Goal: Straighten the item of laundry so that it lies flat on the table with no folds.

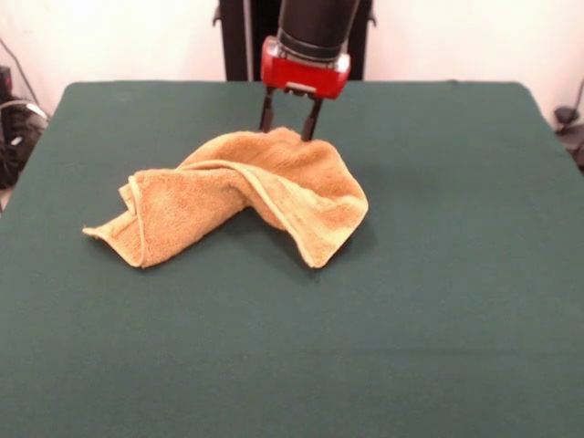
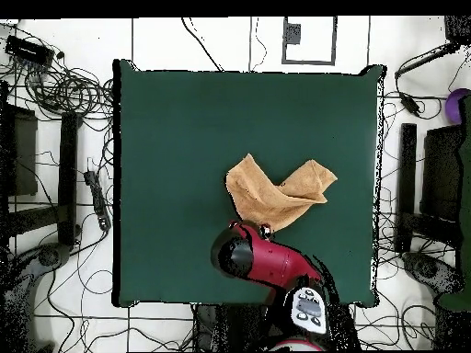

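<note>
The golden-tan towel (image 1: 246, 196) lies crumpled near the middle of the dark green table (image 1: 438, 319), with a raised fold running across it and corners sticking out to the left and to the front right. My gripper (image 1: 287, 132) hangs straight down over the towel's far edge. Its two black fingers (image 1: 266, 114) stand apart, one on each side of the towel's highest hump, so it is open. In the overhead view the towel (image 2: 276, 193) forms a V shape on the table (image 2: 175, 165), and the red arm (image 2: 267, 257) covers its near edge and hides the fingers.
The robot's black pedestal (image 1: 246, 36) stands at the table's far side. Cables and equipment (image 2: 64, 92) lie on the floor around the table. A dark object (image 1: 14, 119) sits beyond the table's left edge.
</note>
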### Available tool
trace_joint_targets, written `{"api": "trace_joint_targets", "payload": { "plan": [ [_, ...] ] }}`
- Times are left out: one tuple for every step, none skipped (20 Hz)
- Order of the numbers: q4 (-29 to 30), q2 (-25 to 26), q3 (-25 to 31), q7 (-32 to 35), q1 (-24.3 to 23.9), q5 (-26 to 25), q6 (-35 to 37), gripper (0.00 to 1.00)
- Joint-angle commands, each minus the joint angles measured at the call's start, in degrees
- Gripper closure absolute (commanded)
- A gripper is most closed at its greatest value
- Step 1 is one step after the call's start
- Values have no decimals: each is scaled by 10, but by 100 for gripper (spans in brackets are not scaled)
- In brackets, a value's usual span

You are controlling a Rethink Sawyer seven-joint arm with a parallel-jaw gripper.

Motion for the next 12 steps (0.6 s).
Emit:
{"api": "trace_joint_targets", "payload": {
  "plan": [
    [5,76,89,157,-6,37,-65,0],
    [8,83,92,161,-9,39,-70,0],
    [8,91,99,162,-16,40,-75,0],
    [9,96,102,163,-18,41,-80,0],
    [8,101,104,164,-21,42,-83,0],
    [8,103,104,165,-21,43,-85,0],
    [8,105,102,166,-19,44,-89,0],
    [8,106,99,165,-16,45,-91,0],
    [7,106,89,165,-6,50,-92,100],
    [9,106,86,170,-3,54,-95,100],
    [10,105,84,175,0,58,-98,100],
    [12,104,81,180,3,63,-100,100]
  ]
}}
